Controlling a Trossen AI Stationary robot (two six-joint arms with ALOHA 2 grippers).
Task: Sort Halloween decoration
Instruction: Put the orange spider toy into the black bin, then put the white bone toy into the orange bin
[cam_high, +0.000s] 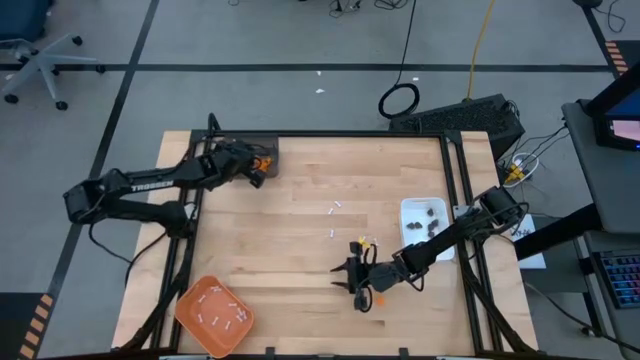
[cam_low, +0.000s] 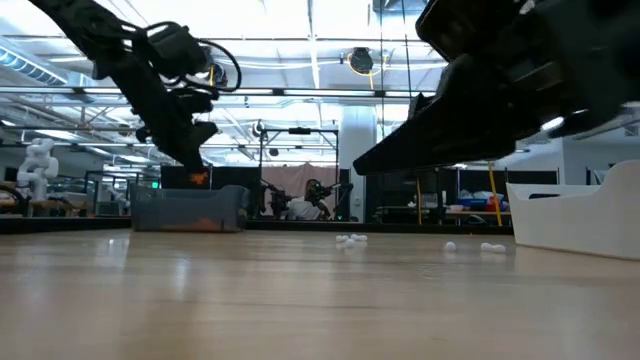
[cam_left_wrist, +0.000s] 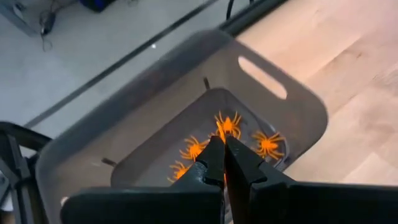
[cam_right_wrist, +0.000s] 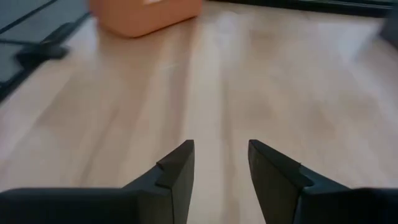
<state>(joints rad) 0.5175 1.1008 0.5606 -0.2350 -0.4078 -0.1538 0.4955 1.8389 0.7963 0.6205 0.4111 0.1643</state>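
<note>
My left gripper (cam_left_wrist: 224, 146) hangs shut over a grey bin (cam_left_wrist: 292, 118) at the table's far left corner, with an orange spider (cam_left_wrist: 227, 125) at its fingertips. More orange spiders (cam_left_wrist: 268, 144) lie on the bin's floor. My right gripper (cam_right_wrist: 221, 163) stands open low over bare wood near the table's middle right, nothing between its fingers. An orange bit (cam_high: 380, 298) lies beside it. Three white sticks (cam_high: 334, 210) lie on the wood farther back. Dark bits (cam_high: 432, 213) rest in the white dish (cam_high: 412, 240). My left gripper pinches the orange spider (cam_low: 200, 178) at the free ends of its two fingers, which slant down from the table's left side. The piece hangs clear above the bin (cam_low: 190, 210). The fingers hide which part of it they have.
An orange tray (cam_high: 190, 308) with several white sticks sits at the near left corner. The white dish stands at the right edge, behind my right arm. Open wood lies between the two arms. Small white pieces (cam_low: 350, 239) show far off on the table.
</note>
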